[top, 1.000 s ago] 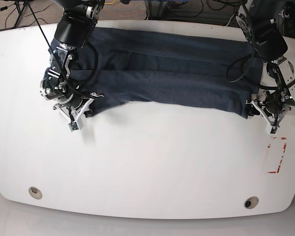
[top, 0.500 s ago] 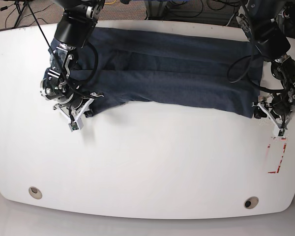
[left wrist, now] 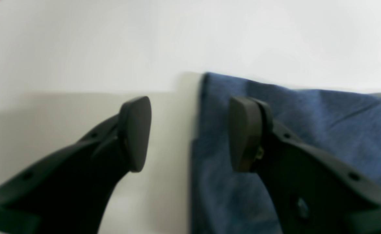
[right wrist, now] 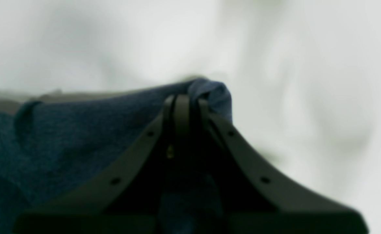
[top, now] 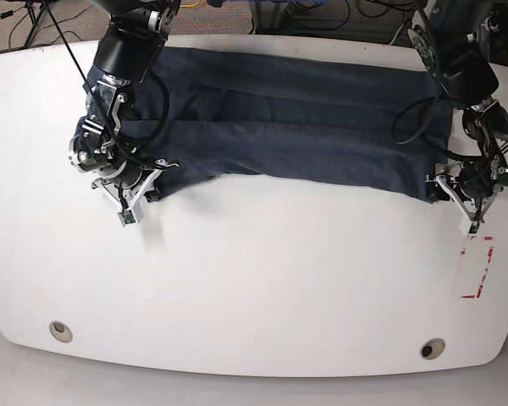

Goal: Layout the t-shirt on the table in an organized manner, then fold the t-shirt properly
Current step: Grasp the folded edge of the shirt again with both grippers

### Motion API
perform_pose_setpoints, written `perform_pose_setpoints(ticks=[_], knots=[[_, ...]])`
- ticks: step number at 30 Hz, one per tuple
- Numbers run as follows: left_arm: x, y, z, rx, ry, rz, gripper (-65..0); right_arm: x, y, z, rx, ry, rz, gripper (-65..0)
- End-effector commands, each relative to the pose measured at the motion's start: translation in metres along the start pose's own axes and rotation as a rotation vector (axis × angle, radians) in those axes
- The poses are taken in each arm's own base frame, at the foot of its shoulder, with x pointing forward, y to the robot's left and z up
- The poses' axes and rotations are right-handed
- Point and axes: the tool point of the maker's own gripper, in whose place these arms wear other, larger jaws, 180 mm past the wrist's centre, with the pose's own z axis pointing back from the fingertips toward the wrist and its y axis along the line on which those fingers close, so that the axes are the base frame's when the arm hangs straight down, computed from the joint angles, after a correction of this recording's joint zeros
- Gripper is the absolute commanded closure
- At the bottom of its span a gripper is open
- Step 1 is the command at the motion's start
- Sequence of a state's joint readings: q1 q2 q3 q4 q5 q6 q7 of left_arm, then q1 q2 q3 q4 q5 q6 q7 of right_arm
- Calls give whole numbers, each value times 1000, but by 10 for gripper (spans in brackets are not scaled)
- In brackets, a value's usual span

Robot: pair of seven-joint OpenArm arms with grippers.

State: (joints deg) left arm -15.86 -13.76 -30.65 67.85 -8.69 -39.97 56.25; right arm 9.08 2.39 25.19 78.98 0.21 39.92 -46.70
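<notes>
The dark blue t-shirt (top: 305,127) lies as a long folded band across the far part of the white table (top: 262,279). In the base view my right gripper (top: 131,211) is at the band's near left corner. In its wrist view the right gripper (right wrist: 182,100) is shut on a bunched fold of the t-shirt (right wrist: 80,136). At the band's near right corner sits my left gripper (top: 455,205). Its wrist view shows the left gripper (left wrist: 190,133) open astride the edge of the t-shirt (left wrist: 323,130), one finger over cloth and the other over bare table (left wrist: 80,48).
A red-and-white marking (top: 477,271) lies on the table just in front of the left gripper. Two round grommet holes (top: 60,331) (top: 432,348) sit near the front edge. Cables and stands lie beyond the far edge.
The left gripper swung a little outward and came back to the shirt's right corner, still open. The right gripper and the shirt have not moved.
</notes>
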Motion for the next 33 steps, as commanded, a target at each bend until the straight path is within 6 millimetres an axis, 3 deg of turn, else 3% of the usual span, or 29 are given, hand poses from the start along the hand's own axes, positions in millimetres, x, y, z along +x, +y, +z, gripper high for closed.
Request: perform_pose_setpoints(ticks=[1,11,24,29,33], knots=[[21,6,5,4,-53,0,-347,19,-5,5,-12,-51,12,-30],[8,2,-6,-25,-13,26,-331,19,-5,5,-12,-51,12,-30],[8,-11,-10,-41,14,-36,-33,19,-5,5,-12,-52,11,-30],[23,-6,0,-13,-32,-53,-24,22,-6,5,-14,-57,13,-29],[38,-2,12,17,-79,-72,-24,35,-9,14,-36,-94,37,-29]])
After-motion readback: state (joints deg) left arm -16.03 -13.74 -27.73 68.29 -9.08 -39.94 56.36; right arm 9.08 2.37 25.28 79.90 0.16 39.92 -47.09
